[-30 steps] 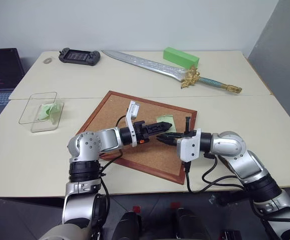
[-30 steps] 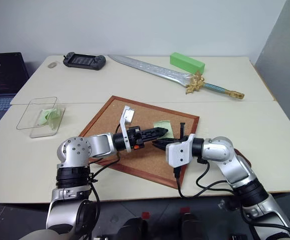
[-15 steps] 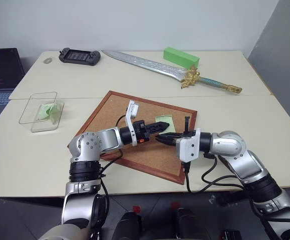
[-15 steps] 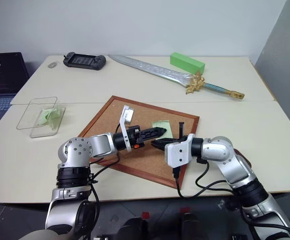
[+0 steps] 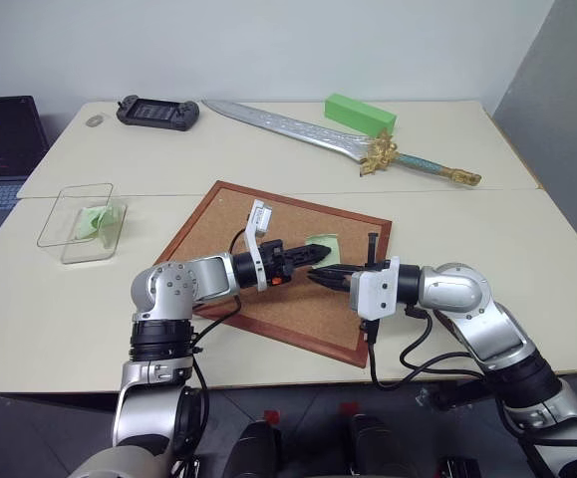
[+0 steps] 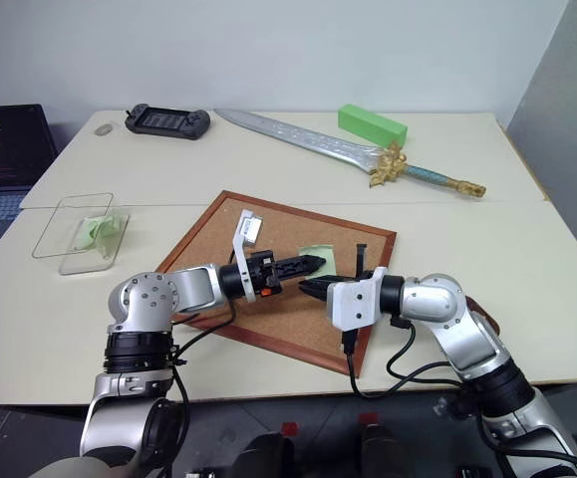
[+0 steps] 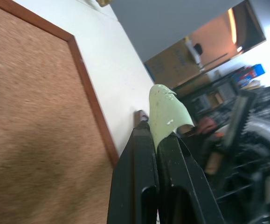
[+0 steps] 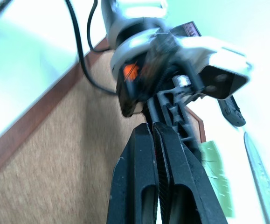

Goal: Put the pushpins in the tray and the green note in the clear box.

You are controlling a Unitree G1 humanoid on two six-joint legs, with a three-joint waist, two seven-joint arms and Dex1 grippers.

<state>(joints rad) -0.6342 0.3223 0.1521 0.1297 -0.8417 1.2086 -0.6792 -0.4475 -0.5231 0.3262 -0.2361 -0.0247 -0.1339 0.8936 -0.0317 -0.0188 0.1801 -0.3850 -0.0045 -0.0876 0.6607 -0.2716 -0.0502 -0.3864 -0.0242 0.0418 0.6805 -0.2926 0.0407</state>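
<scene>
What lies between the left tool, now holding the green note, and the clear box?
In the left eye view, between the left tool pinching the green note and the clear box lie the corkboard and bare table.

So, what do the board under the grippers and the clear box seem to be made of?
The board looks like cork, matte and speckled tan, in a reddish-brown frame, probably wood. The clear box seems to be glossy transparent plastic: the table shows through its walls.
</scene>
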